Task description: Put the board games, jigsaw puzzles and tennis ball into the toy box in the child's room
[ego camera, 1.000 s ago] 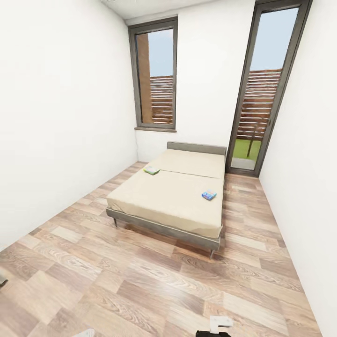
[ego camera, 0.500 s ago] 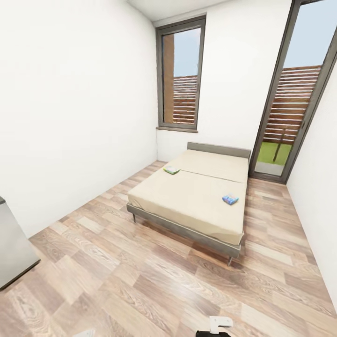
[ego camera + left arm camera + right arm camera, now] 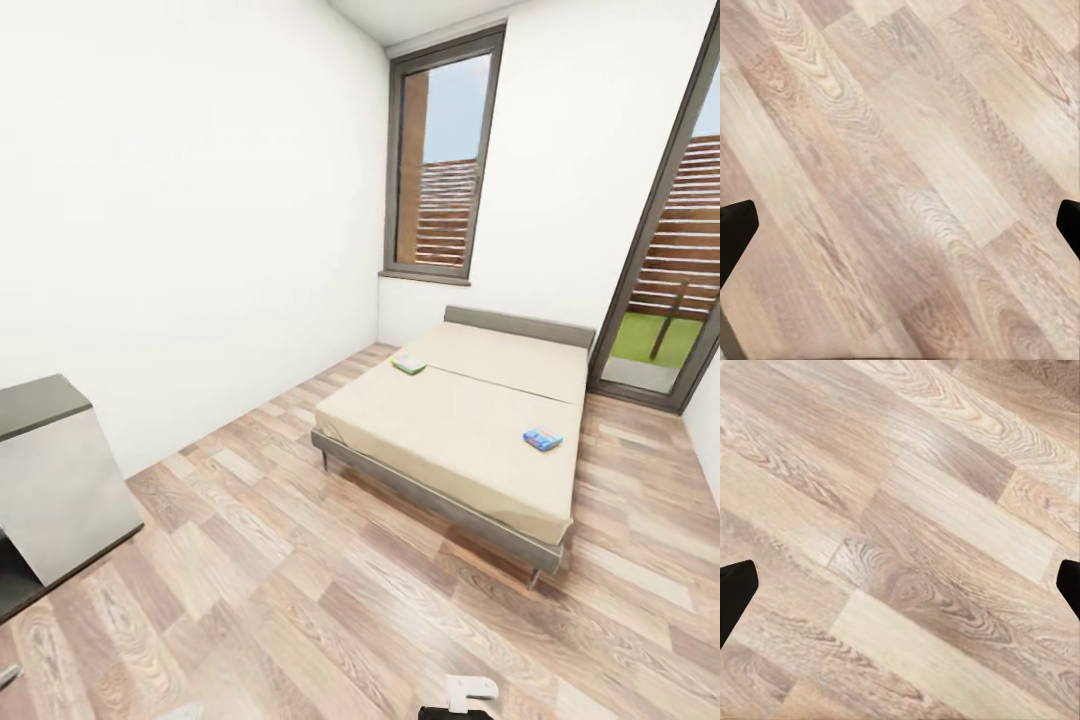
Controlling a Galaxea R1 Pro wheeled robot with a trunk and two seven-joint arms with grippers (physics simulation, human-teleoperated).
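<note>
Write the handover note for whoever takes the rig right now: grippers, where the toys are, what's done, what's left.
Left gripper: open, holding nothing, wooden floor below it.
Right gripper: open, holding nothing, also over floor.
Two board games lie on the bed: the white-green one near the window-side edge, the blue one near the opposite edge. A grey cabinet end shows at the head view's left.
Done: nothing picked up; both games on the bed are untouched.
Left: drive to the bed, fetch both games, then find the toy box and the remaining toys.
</note>
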